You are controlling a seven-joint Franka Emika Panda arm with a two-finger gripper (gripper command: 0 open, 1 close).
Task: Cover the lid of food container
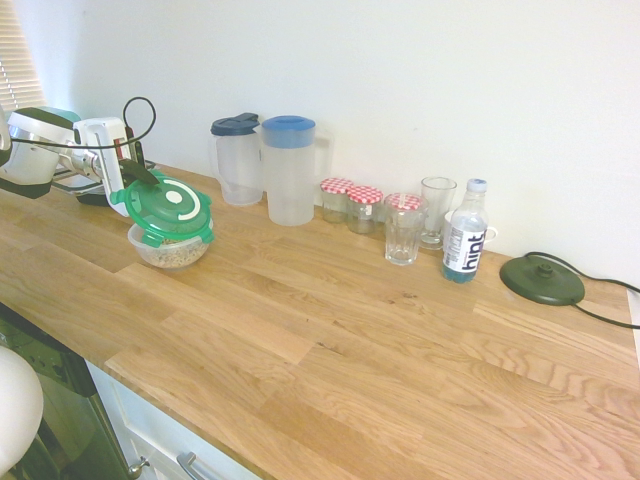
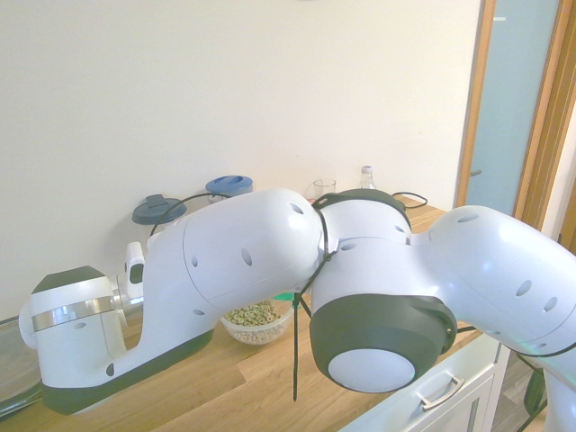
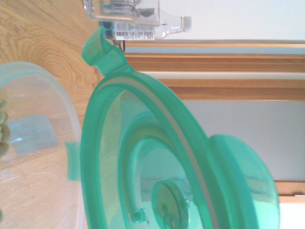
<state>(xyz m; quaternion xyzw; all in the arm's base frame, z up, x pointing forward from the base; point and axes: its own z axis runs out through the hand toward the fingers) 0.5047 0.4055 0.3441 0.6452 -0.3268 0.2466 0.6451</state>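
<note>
Kitchen setting: long oak-plank wooden worktop (image 1: 330, 330) against a plain white wall.

Gripper (image 1: 128, 170) enters from the left of the first exterior view, pointing level. Fingers clamped on the near edge of the round translucent green plastic lid (image 1: 167, 208) with white ring, central knob and clip tabs. Lid held tilted, its far edge low over the rim of the small round clear plastic food container (image 1: 172, 248), its gripper-side edge raised. Not seated flat; whether the low edge touches the rim cannot be told.

Wrist view: lid underside (image 3: 157, 162) fills the picture, one clip tab sticking out; container rim (image 3: 57, 95) just beside it, apart from the lid on this side.

Container stands on the worktop directly under the lid, beige cereal bits showing through the wall. Second exterior view: the arm hides most of the scene; cereal in the open container (image 2: 255, 319) visible beneath it.

Further along the wall: two tall clear plastic jugs with blue tops (image 1: 268, 168), three small glass jars with red-and-white checked lids (image 1: 352, 205), two clear drinking glasses (image 1: 418, 222), a clear water bottle with blue label (image 1: 465, 235), then a black round disc with a cord (image 1: 542, 279), well apart from the container.
</note>
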